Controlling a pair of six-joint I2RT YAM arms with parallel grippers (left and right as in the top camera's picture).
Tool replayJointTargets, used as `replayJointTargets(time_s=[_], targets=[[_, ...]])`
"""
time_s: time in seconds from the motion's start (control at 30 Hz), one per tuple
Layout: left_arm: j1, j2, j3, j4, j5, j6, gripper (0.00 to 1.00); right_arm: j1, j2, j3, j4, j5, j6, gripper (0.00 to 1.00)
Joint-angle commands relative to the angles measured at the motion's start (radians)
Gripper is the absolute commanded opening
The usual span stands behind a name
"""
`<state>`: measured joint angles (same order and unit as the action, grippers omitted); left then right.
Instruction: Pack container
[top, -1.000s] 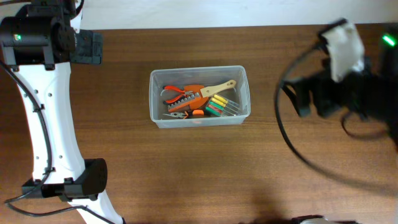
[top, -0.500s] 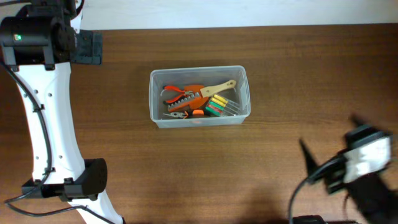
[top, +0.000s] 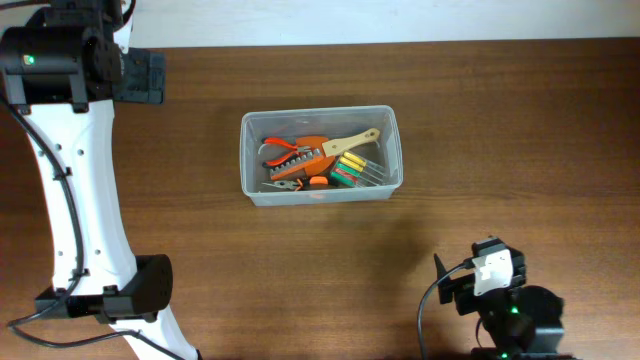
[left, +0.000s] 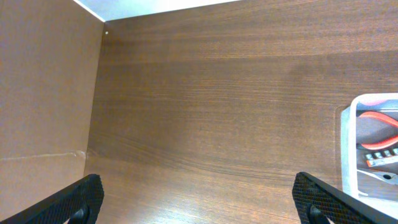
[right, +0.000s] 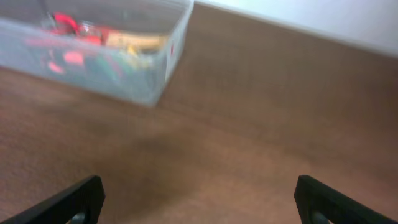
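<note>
The container is a clear plastic tub at the middle of the table. In it lie red-handled pliers, an orange tool, a wooden-handled brush and green and yellow screwdrivers. My left gripper is open and empty over bare table, left of the tub, whose corner shows at the right edge of the left wrist view. My right gripper is open and empty, low over the table in front of and to the right of the tub, which looks blurred.
The left arm stands along the left side of the table, its wrist at the back left. The right arm is folded at the front right edge. A pale wall borders the table's back edge.
The right arm has swung from the back right, down the right side, to the front right edge. The left arm and the tub have not moved.
</note>
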<state>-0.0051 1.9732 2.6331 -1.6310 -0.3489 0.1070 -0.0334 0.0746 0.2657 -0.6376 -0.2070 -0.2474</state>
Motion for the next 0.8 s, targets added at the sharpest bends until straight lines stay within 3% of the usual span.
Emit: replayJointTargets(time_s=[0.0,0.77], targets=[[0.002,-0.003,0.001,0.002,-0.007,-0.013,0.99,-0.006,-0.043,-0.08,0.039,0.009,0.09,0.98],[0.001,-0.003,0.001,-0.002,-0.007,-0.013,0.99,-0.006,-0.049,-0.111,0.054,0.016,0.103,0.99]])
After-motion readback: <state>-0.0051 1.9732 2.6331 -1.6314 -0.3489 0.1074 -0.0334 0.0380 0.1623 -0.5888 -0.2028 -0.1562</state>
